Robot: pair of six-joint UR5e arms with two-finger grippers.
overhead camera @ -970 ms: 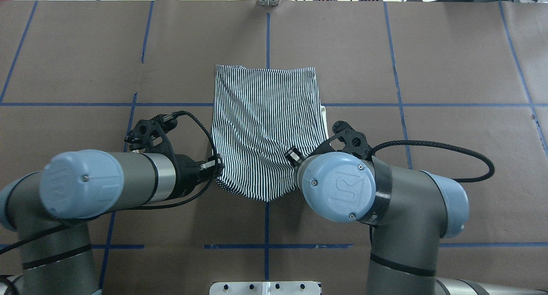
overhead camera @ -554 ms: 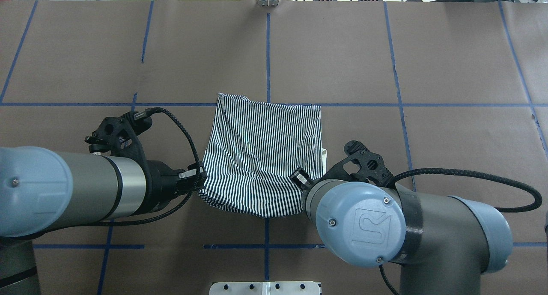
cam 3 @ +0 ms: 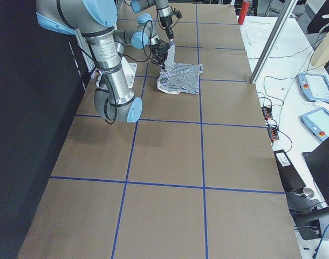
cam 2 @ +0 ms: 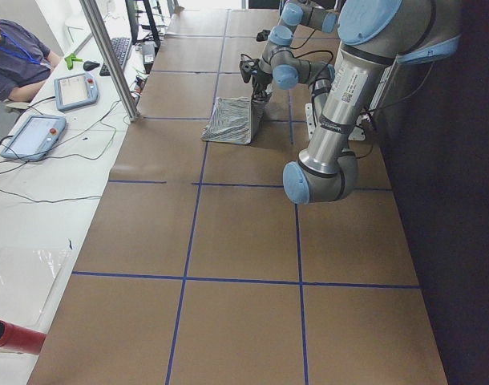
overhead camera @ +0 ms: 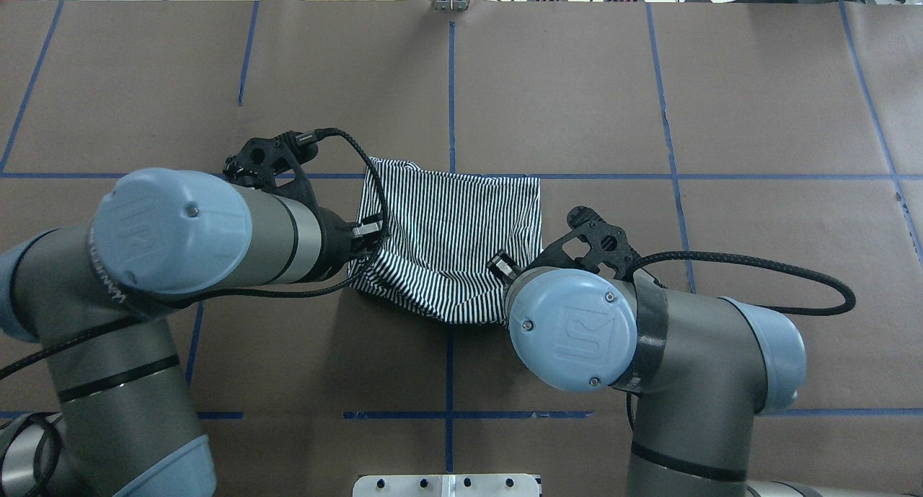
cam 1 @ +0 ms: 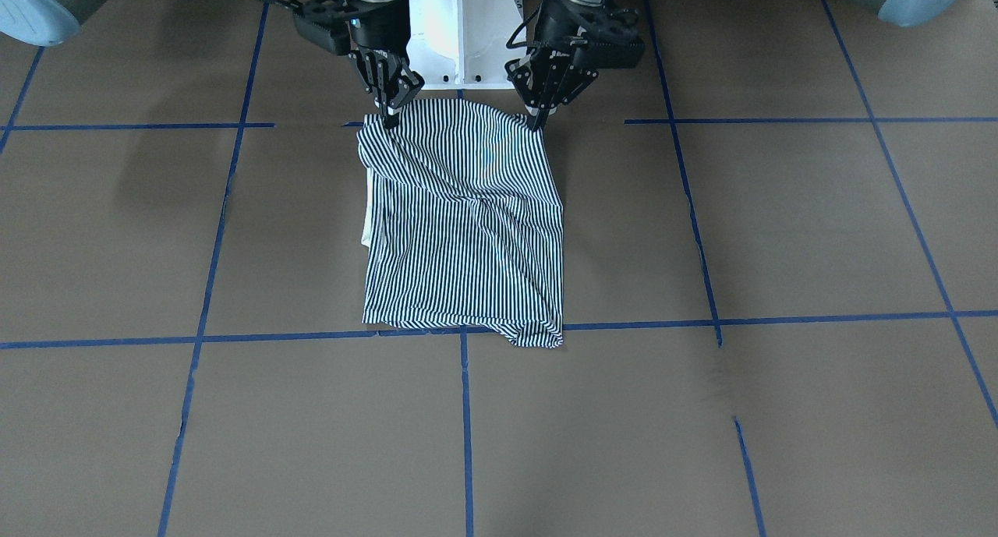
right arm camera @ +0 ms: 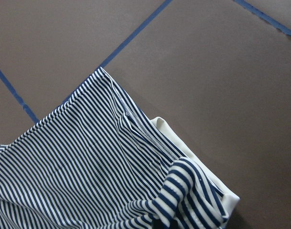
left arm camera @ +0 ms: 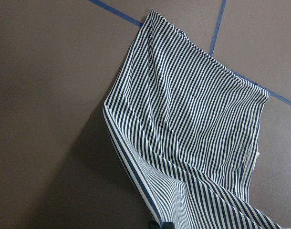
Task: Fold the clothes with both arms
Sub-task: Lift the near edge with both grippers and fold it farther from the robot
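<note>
Front-facing view: the polo shirt (cam 1: 468, 241) lies just beyond the pedestal base (cam 1: 460, 38); my left gripper (cam 1: 536, 122) and right gripper (cam 1: 387, 118) each pinch a base-side corner, raised. Overhead view: the held edge sags between them; I judge both corners should travel level, evenly, toward the hem farthest from the base.

Striped cloth shirt (cam 1: 464, 225); matt brown paper table (cam 1: 780, 233).
</note>
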